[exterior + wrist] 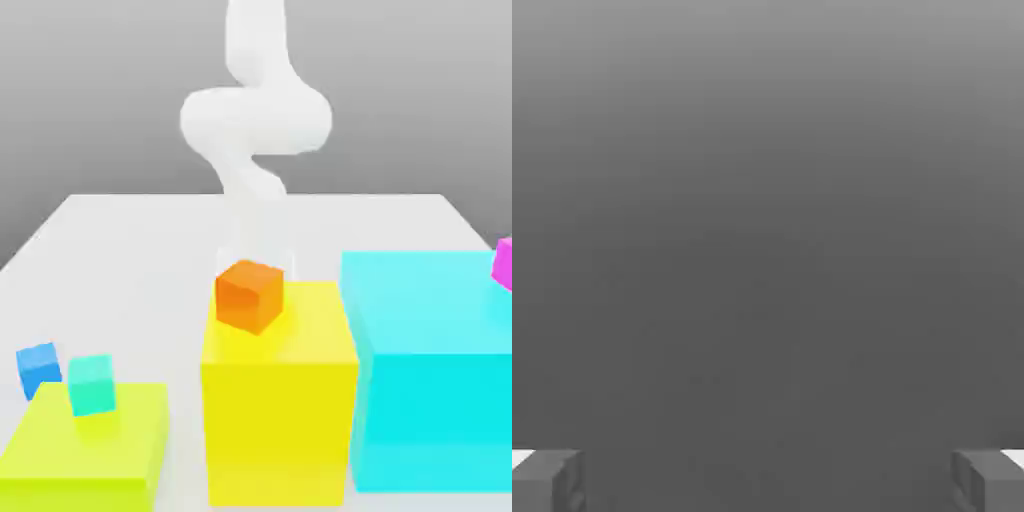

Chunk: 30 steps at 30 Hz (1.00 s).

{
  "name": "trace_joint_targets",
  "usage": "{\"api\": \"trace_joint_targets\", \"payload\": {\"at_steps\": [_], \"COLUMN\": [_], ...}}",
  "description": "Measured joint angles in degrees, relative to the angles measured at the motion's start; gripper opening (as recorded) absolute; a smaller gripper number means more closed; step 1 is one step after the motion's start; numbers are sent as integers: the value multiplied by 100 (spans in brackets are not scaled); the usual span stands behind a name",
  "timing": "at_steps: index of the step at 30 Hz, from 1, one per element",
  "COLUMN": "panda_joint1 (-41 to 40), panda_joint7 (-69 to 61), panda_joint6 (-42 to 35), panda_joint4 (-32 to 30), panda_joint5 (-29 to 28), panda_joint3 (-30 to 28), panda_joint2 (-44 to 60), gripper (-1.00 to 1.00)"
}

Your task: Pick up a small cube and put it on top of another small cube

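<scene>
Distance separated the wide-open gripper (768, 480), empty beyond the exterior view's top edge, from the small blue cube (38, 367) on the table (130, 250), far toward the exterior view's left.

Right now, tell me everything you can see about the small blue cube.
The small blue cube is a plain, bright-blue block with a smooth, matte look and no markings, far smaller than the big blocks. It sits slightly turned at the exterior view's left, behind the lime-green block and beside the small teal cube. Nothing grips it; its base is hidden.
</scene>
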Motion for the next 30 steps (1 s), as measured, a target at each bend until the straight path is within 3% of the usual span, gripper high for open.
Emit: {"api": "trace_joint_targets", "payload": {"at_steps": [16, 30], "panda_joint1": [-2305, -3735], "panda_joint7": [4149, 7647], "panda_joint6": [1011, 1888], "panda_joint4": [-728, -1359], "panda_joint5": [-413, -642], "panda_joint3": [397, 101], "panda_joint2": [2039, 3796], "gripper": [0, 0]}}
